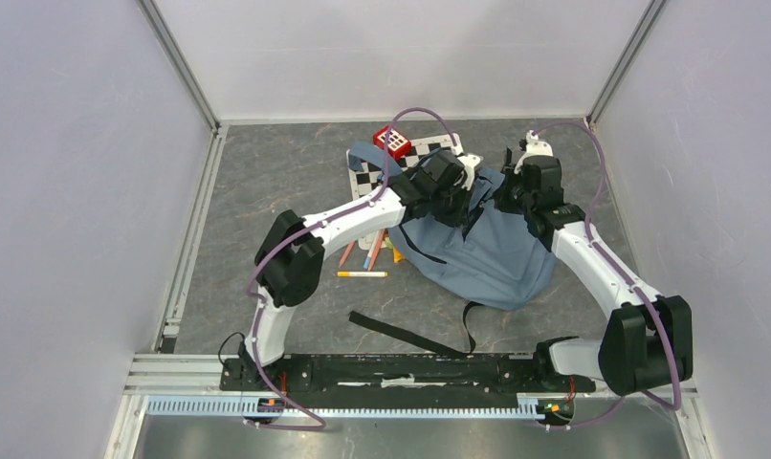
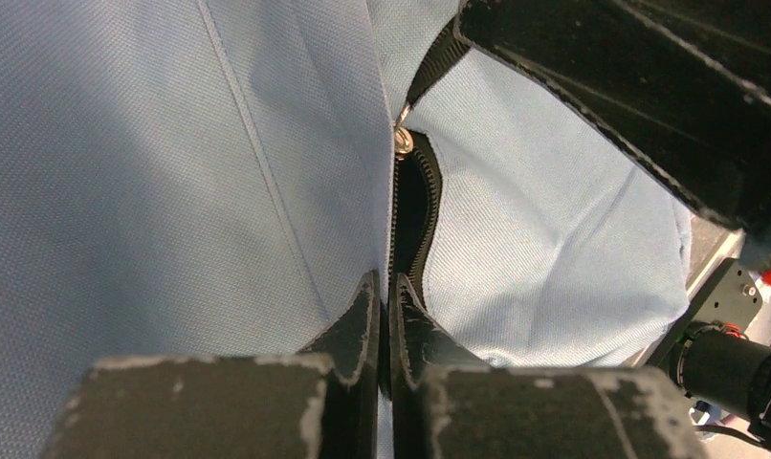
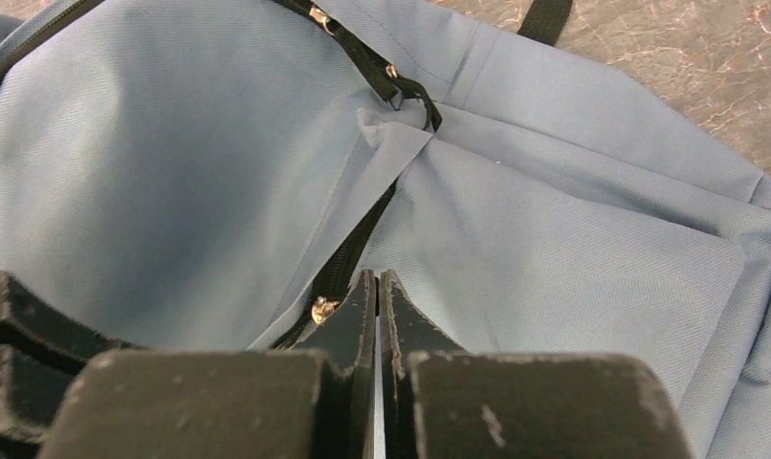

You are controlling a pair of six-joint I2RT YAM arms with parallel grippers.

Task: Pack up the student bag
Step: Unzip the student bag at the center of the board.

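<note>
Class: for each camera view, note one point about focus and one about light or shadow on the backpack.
Top external view: even light, student bag sharp, faint shadows on the table. Left wrist view: left gripper blurred near the lens, weave crisp, shadow darkens the fabric at the picture's left. Right wrist view: right gripper soft, zipper sharp, fabric shaded at the picture's left.

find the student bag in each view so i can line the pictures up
top external: student bag lies right of centre on the table
left wrist: its blue-grey fabric fills the frame, left gripper shut on it at the zipper
right wrist: it fills most of the frame, right gripper shut on it at the zipper
shared landmark: the dark zipper, seen in both wrist views, too hidden to pick out from above
</note>
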